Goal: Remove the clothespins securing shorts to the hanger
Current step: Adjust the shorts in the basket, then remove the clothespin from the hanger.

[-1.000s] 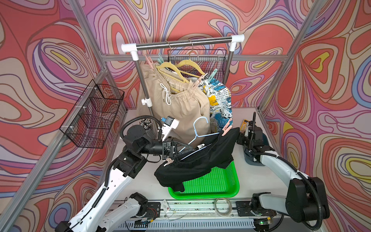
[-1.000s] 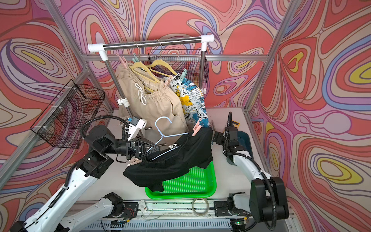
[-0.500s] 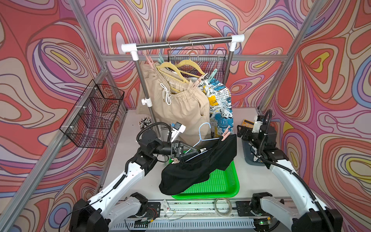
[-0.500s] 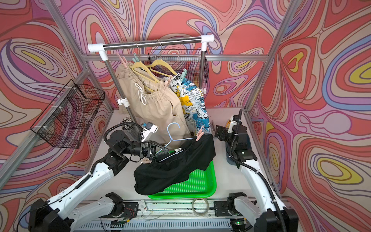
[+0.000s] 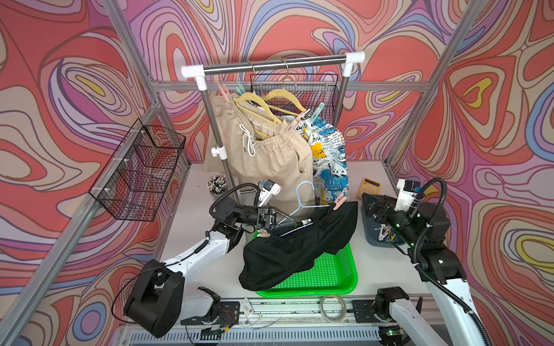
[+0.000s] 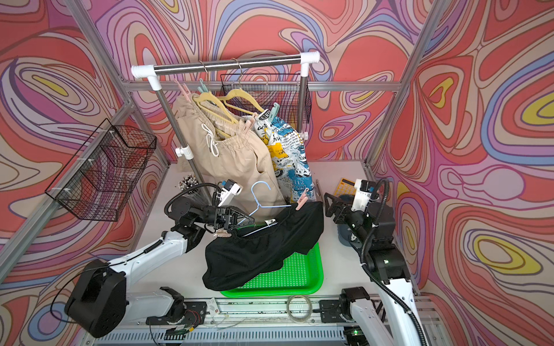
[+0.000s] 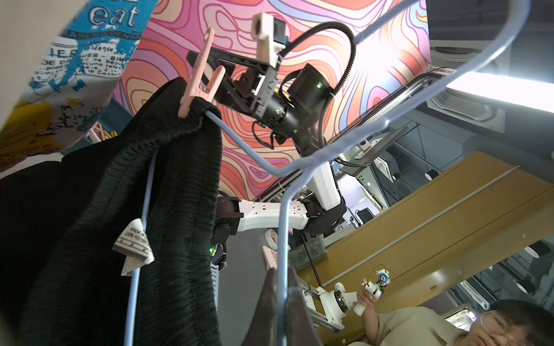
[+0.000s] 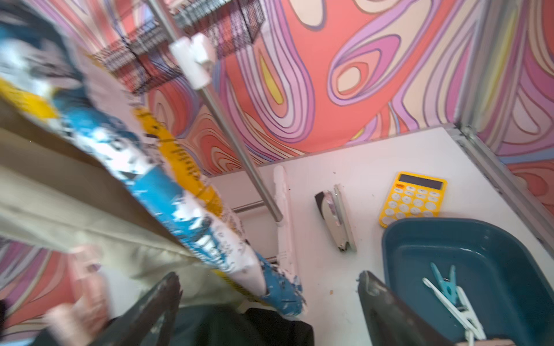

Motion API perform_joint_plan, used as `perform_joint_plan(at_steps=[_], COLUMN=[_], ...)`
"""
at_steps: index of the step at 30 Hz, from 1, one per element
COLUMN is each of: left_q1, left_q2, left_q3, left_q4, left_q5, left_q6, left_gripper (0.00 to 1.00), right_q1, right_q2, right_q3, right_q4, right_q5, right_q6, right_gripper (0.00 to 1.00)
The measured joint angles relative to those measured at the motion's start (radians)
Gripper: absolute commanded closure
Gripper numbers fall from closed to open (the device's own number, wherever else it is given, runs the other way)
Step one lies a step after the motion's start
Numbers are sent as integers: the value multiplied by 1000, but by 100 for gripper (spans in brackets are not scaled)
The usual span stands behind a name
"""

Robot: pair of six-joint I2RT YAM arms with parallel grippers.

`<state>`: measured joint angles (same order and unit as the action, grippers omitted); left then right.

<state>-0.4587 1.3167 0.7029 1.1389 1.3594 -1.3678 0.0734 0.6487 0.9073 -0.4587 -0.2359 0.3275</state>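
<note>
One pink clothespin point(image 5: 340, 201) sits frame centre, on black shorts point(image 5: 299, 251) — left gripper point(image 5: 289, 221) clamps the blue hanger point(image 7: 282, 233); right gripper point(image 5: 366, 206), jaws wide, should straddle its tails squarely, then squeeze.

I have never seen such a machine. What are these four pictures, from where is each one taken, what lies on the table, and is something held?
These are two robot arms with two-finger grippers at a white table. Two pictures look down from above on the whole scene; the other two come from a camera on each arm's wrist. The left gripper is shut on a blue wire hanger, from which the black shorts droop over a green tray. A pink clothespin clips them to the hanger's far end; the open right gripper is near it and holds nothing. Beige shorts and printed shorts hang on the rack behind. A yellow calculator, a stapler and a blue bin with loose clothespins also lie on the table.
</note>
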Motion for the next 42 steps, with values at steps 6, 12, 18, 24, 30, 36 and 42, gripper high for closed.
perform_joint_plan(at_steps=[6, 12, 18, 24, 30, 36, 42], left_q1=[0, 0, 0, 0, 0, 1, 0], left_q2=[20, 14, 11, 6, -35, -48, -53], left_q3=[1, 1, 1, 1, 1, -5, -5], left_q4=[78, 105, 115, 115, 115, 114, 115], left_q5=[32, 62, 91, 114, 132, 143, 141], left_q6=[-68, -103, -127, -133, -135, -141, -140], left_gripper=[100, 100, 100, 100, 100, 100, 100], right_q1=[0, 0, 0, 0, 0, 0, 0], right_q2=[43, 66, 51, 17, -21, -35, -27], right_q3=[75, 45, 39, -4, -114, -209, -238], right_q4=[-14, -35, -9, 8, 90, 288, 407], right_q5=[-268, -412, -571, -647, -656, -697, -716], right_q6=[11, 12, 14, -23, -45, -21, -30], right_gripper=[10, 10, 12, 12, 15, 24, 24])
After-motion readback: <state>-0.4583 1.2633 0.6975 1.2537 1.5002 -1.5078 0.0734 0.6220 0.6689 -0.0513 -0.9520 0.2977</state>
